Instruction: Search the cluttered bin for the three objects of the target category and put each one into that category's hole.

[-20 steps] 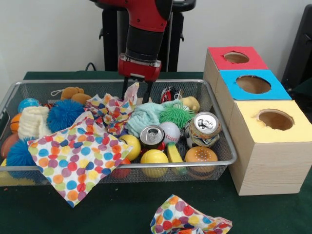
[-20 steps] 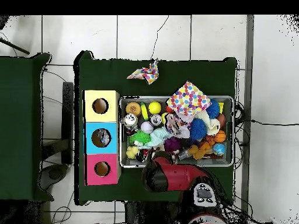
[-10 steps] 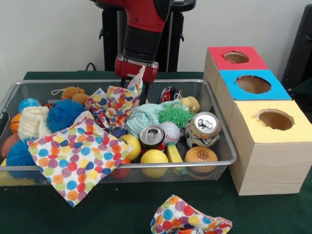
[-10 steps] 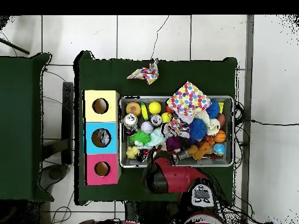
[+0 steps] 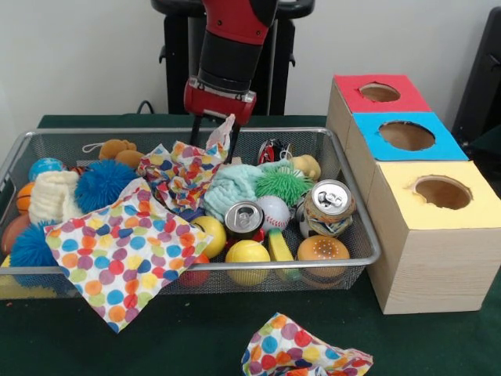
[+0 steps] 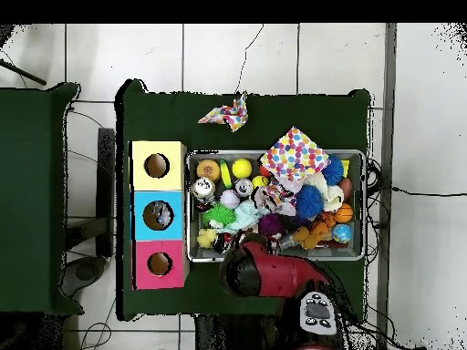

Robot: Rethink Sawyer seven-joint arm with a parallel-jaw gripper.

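1. The gripper (image 5: 217,131) is open at a corner of the polka-dot cloth (image 5: 184,174), above the back of the wire bin (image 5: 356,227).
2. The rest of that cloth lies in the bin.
3. The three-hole box (image 5: 427,211) stands beside the bin.

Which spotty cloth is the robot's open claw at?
The gripper is open at the crumpled spotty cloth at the back of the bin. The flat one drapes over the bin's front rim; the third lies outside on the table.
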